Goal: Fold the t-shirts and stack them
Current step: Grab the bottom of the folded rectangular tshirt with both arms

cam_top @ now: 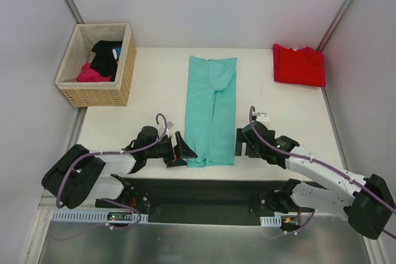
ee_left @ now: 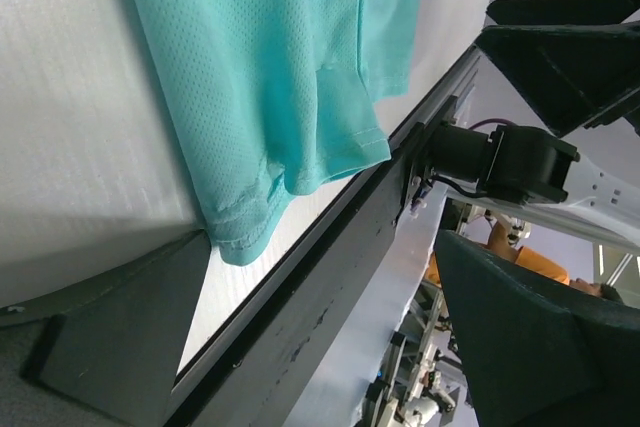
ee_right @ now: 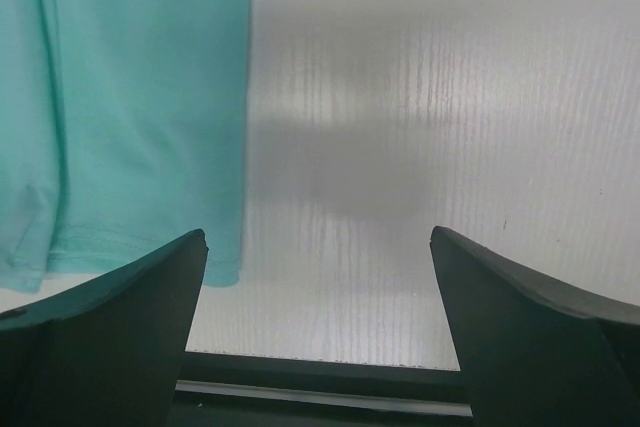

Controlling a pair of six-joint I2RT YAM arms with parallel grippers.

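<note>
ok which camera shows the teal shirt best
The top view: the whole teal shirt shows there, folded into a long strip down the middle of the table. The left wrist view catches only its near hem and a corner; the right wrist view only its near end along one side.

L arm (cam_top: pixel 105 164) is kept low, elbow out to its own side, forearm run inward toward centre. L gripper (cam_top: pixel 185 154) is pointed to the R, jaws spread wide, nothing held betw. them. R arm (cam_top: pixel 322 174) is laid low likewise, forearm angled inward from the outer shoulder. R gripper (cam_top: pixel 239 143) is aimed L, jaws wide apart, empty. The 2 grippers are faced toward each other, well apart. In wrist views, L fingers (ee_left: pixel 110 337) & R fingers (ee_right: pixel 100 337) are shown parted, nothing gripped.
</note>
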